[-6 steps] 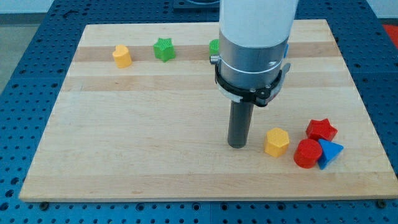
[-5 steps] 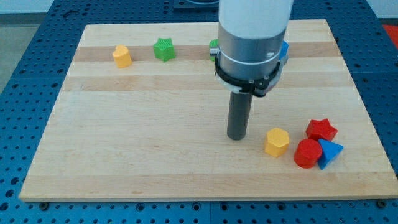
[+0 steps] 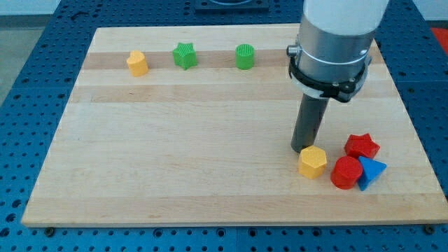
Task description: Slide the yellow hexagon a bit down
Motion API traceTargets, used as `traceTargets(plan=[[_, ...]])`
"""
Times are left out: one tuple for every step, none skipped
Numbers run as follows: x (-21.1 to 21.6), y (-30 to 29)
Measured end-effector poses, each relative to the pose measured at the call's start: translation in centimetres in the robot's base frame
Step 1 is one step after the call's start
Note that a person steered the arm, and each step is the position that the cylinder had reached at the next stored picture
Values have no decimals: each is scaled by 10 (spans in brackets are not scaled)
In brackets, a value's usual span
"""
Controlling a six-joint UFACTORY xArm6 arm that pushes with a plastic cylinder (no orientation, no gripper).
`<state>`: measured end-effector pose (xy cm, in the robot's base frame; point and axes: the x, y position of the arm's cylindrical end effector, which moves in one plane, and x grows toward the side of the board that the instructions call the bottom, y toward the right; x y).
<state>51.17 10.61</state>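
Note:
The yellow hexagon (image 3: 312, 162) lies on the wooden board (image 3: 175, 154) at the view's lower right. My tip (image 3: 302, 149) stands just above it, at its upper left edge, touching or nearly touching it. A red cylinder (image 3: 345, 172), a red star (image 3: 362, 145) and a blue triangular block (image 3: 371, 172) cluster right of the hexagon.
Along the view's top sit a second yellow block (image 3: 138, 63), a green star (image 3: 184, 55) and a green cylinder (image 3: 244, 56). The arm's wide white and grey body (image 3: 332, 42) covers the board's upper right part.
My tip has moved to the view's right and slightly up, from left of the yellow hexagon to just above it. The green cylinder is now uncovered. The blocks have not moved.

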Motion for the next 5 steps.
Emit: traceTargets(plan=[[8,0],[12,0],[12,0],[4,-12],[-46,-38]])
